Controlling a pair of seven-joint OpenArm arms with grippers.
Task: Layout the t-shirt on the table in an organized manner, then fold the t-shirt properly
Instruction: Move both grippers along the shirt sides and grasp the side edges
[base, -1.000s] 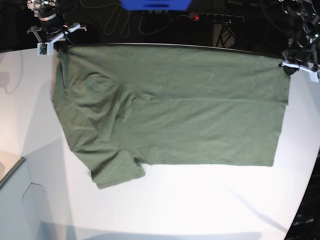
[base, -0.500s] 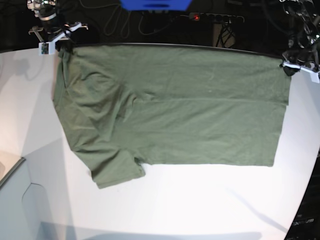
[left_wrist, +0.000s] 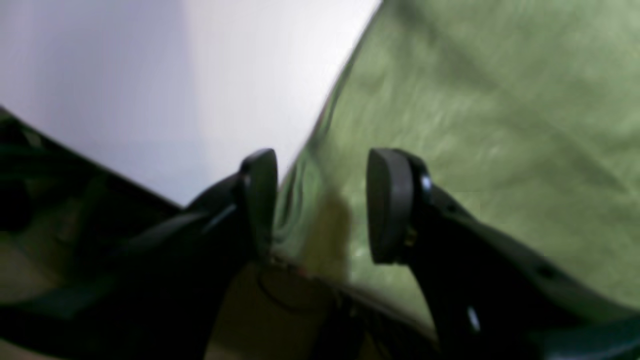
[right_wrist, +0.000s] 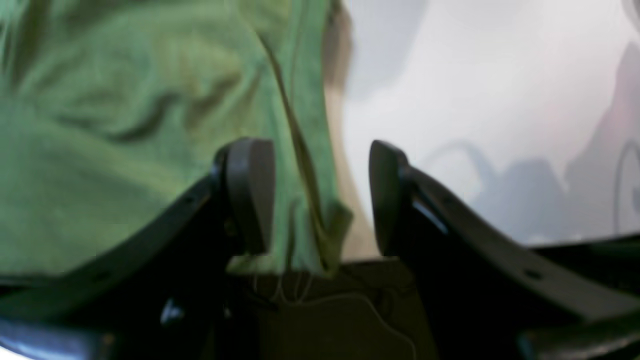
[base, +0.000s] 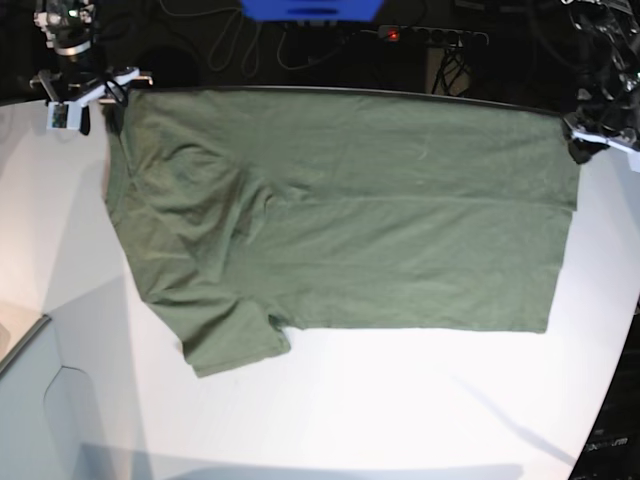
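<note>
Releasing corners: left gripper (left_wrist: 320, 205) and right gripper (right_wrist: 322, 197) both spread, cloth loose between pads, unclamped. T-shirt (base: 340, 220) flat on table (base: 400, 400), sleeve at 7 o'clock. Lift straight up, avoid snagging.

The t-shirt (base: 350, 215) is spread flat on the table (base: 400, 410), against its far edge; one sleeve is directed toward the near-left.

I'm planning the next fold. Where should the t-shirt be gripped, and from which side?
Likely the t-shirt is best pinched at its two near corners: the loose sleeve on the base view's left and the hem corner on its right. Come from the near table edge; these thin flat edges lie bare.
</note>
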